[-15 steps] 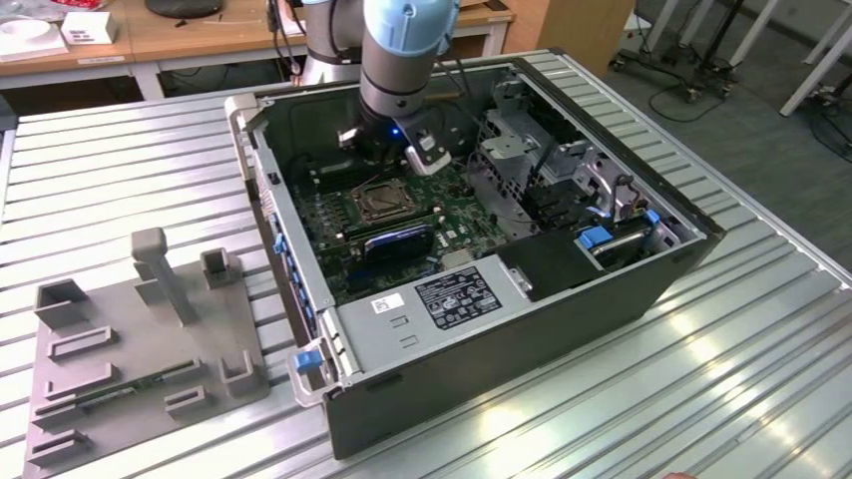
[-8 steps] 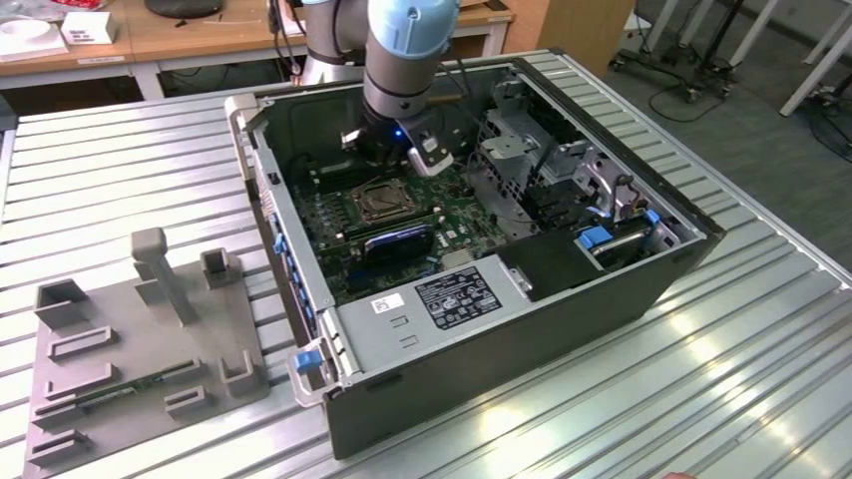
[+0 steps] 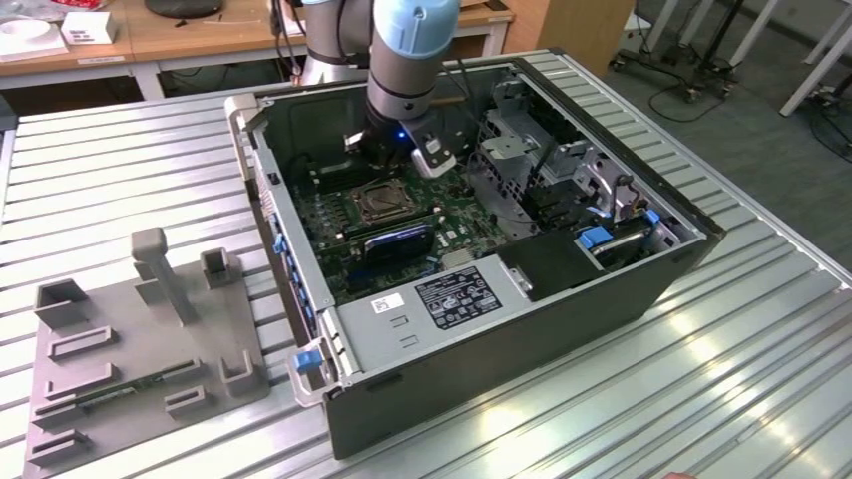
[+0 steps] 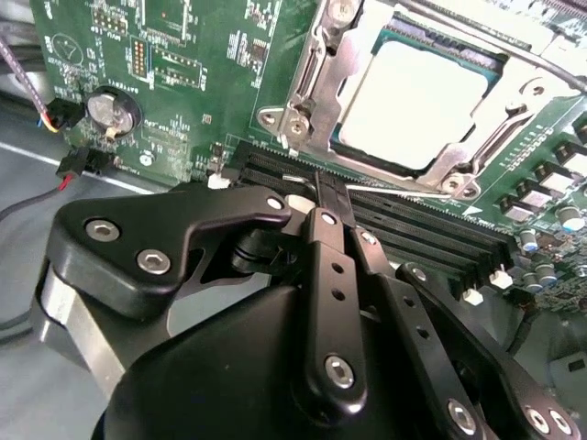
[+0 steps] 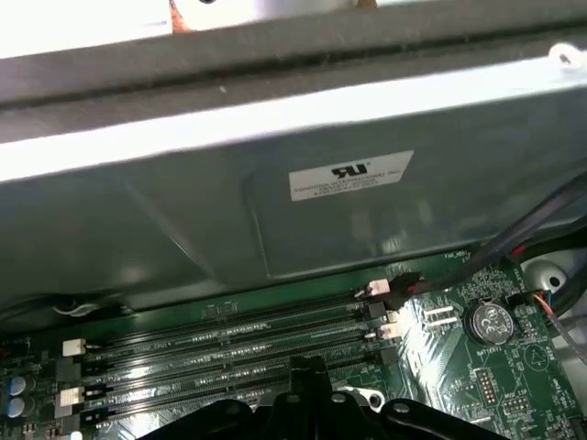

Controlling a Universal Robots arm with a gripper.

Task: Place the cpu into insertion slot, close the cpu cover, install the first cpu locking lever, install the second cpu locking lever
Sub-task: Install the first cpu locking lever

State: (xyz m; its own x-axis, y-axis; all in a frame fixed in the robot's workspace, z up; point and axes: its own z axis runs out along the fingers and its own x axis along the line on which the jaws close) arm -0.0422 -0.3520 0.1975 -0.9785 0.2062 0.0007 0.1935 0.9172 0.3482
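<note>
1 cpu [image 4: 413,96] seated in 1 insertion slot [image 4: 310,87], fingers [image 4: 328,209] pressed together over 4 memory slots [image 4: 413,220]

The gripper [image 4: 327,188] stands over the memory slots [image 4: 431,234]. Just beyond its tips, the cpu [image 4: 417,101] lies in the insertion slot [image 4: 305,92]. A coin battery [image 4: 112,110] sits on the motherboard [image 4: 211,55] to one side.

Exterior view: even room light from above; bright streaks on ribbed metal table [image 3: 719,389]; computer case [image 3: 560,329] interior shaded; small blue lamp [image 3: 401,133] glowing. Second wrist view: cpu [image 4: 413,101] top washed white by glare. First wrist view: glaring white band across case wall [image 5: 275,119].
</note>
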